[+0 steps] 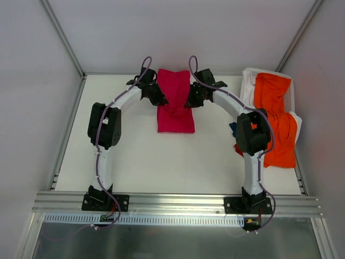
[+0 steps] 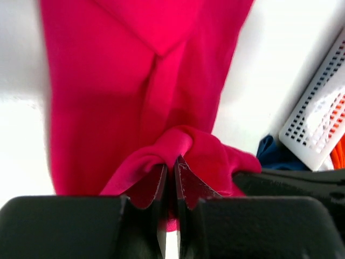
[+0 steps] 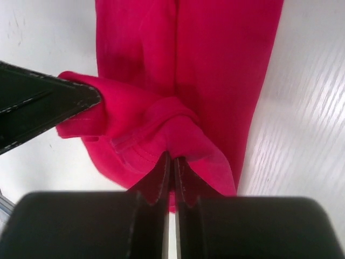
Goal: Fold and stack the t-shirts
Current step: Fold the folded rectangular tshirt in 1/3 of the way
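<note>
Crimson t-shirt (image 1: 175, 108): lies at the far middle of the table (image 1: 161, 162) as a long narrow strip running far to near. Its near end is flat on the surface, and its middle is bunched up between the two grippers.
Left gripper (image 1: 159, 98): at the left side of the crimson t-shirt. In the left wrist view (image 2: 173, 164) the jaws are pressed together on a raised fold of the crimson cloth, which puffs up just beyond the fingertips.
Right gripper (image 1: 190, 100): at the right side of the same shirt, facing the left gripper. In the right wrist view (image 3: 172, 162) the jaws are clamped on a pinched ridge of crimson cloth.
Orange t-shirt (image 1: 277, 121): crumpled at the far right, draped over a white basket (image 1: 248, 81) and trailing toward the near side, well apart from the crimson one.
White basket, left wrist view (image 2: 318, 124): its wall is perforated.
Blue cloth (image 1: 233, 128): a small dark piece just beside the basket, at the right arm's elbow.
</note>
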Tool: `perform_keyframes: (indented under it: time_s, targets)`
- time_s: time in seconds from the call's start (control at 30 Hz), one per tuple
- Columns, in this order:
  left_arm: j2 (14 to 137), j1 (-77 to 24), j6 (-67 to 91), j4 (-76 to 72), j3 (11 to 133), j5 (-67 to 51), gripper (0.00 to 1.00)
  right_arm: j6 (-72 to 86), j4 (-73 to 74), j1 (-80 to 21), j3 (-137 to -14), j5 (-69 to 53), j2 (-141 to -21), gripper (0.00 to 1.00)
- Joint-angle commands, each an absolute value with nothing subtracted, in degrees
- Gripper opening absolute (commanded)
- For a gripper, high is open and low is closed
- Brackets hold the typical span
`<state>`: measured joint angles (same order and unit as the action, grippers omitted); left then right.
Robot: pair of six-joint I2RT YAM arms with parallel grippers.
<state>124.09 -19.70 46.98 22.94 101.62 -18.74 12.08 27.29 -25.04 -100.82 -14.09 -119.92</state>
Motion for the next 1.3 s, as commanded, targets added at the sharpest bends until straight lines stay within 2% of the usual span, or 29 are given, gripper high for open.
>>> perform_keyframes:
  time_s: [0.0, 0.03, 0.07, 0.1, 0.13, 0.17, 0.23, 0.27, 0.3, 0.4, 0.57, 0.73, 0.9, 1.0, 1.07, 1.1, 1.13, 1.17, 1.2, 1.23, 1.27]
  targets:
    - [125.8, -17.6, 46.6, 22.8, 105.4, -20.7, 0.05, 13.7, 27.3, -23.6, -107.1, -17.3, -123.9, 0.04]
    - [126.2, -17.3, 46.6, 22.8, 105.6, -20.7, 0.05, 14.0, 27.3, -23.5, -107.7, -17.5, -124.7, 0.11]
    - [126.9, -16.9, 46.6, 22.8, 105.6, -20.7, 0.06, 14.1, 27.3, -23.2, -108.4, -17.5, -125.5, 0.26]
    - [127.3, -16.2, 46.5, 22.7, 106.1, -20.8, 0.07, 14.5, 27.4, -22.9, -108.8, -17.5, -126.2, 0.68]
    - [127.8, -15.9, 46.3, 22.8, 106.3, -20.8, 0.11, 15.1, 27.3, -22.4, -109.5, -17.2, -127.3, 0.91]
    - [129.0, -15.6, 45.9, 22.8, 106.8, -20.8, 0.16, 15.3, 27.2, -22.2, -109.9, -17.1, -127.7, 0.99]
    - [130.7, -14.9, 44.5, 22.6, 109.0, -21.2, 0.38, 15.6, 27.2, -21.7, -110.8, -16.0, -128.7, 0.99]
    - [132.9, -14.8, 43.7, 22.7, 110.2, -21.2, 0.64, 15.7, 27.2, -21.6, -111.3, -15.9, -128.8, 0.99]
    - [133.9, -14.2, 43.1, 22.6, 112.7, -21.4, 0.75, 15.8, 27.2, -21.5, -111.5, -15.7, -128.9, 0.99]
    - [137.5, -12.8, 40.3, 22.7, 118.6, -23.2, 0.99, 15.8, 27.2, -21.4, -112.0, -13.4, -128.1, 0.99]
    - [136.0, -9.5, 38.3, 22.7, 124.2, -23.6, 0.99, 14.4, 27.2, -21.4, -110.6, -7.8, -122.7, 0.99]
    - [130.3, -6.8, 38.1, 22.8, 123.7, -23.3, 0.99, 13.2, 26.4, -21.4, -106.1, 3.5, -113.7, 0.99]
    - [124.2, -6.5, 37.6, 22.5, 115.5, -22.3, 0.99, 13.8, 22.6, -24.3, -98.4, 0.6, -103.1, 1.0]
    - [121.6, -6.5, 37.8, 22.5, 110.6, -21.8, 0.99, 13.7, 23.8, -28.9, -97.6, -2.4, -101.8, 0.99]
    - [120.0, -6.5, 37.9, 22.3, 107.4, -21.4, 0.99, 14.1, 24.0, -31.5, -96.4, -3.3, -102.0, 0.88]
    - [119.5, -6.5, 38.1, 22.2, 106.5, -21.2, 0.99, 14.7, 23.4, -32.0, -95.5, -4.8, -102.4, 0.8]
    - [118.9, -6.5, 38.3, 22.1, 105.6, -21.3, 0.98, 16.9, 21.6, -32.3, -93.7, -6.1, -103.4, 0.64]
    - [118.6, -6.5, 38.5, 21.7, 104.2, -21.2, 0.98, 18.3, 20.3, -32.4, -92.6, -8.2, -104.3, 0.25]
    - [118.0, -6.6, 38.7, 21.6, 103.5, -21.4, 0.98, 19.8, 17.3, -32.4, -91.6, -12.1, -105.2, 0.1]
    - [117.7, -6.6, 38.7, 21.4, 102.9, -21.4, 0.97, 21.2, 16.4, -32.4, -90.7, -13.5, -107.5, 0.01]
    - [117.3, -6.7, 38.7, 21.3, 101.9, -21.4, 0.97, 23.0, 15.1, -32.5, -89.5, -16.2, -108.7, 0.01]
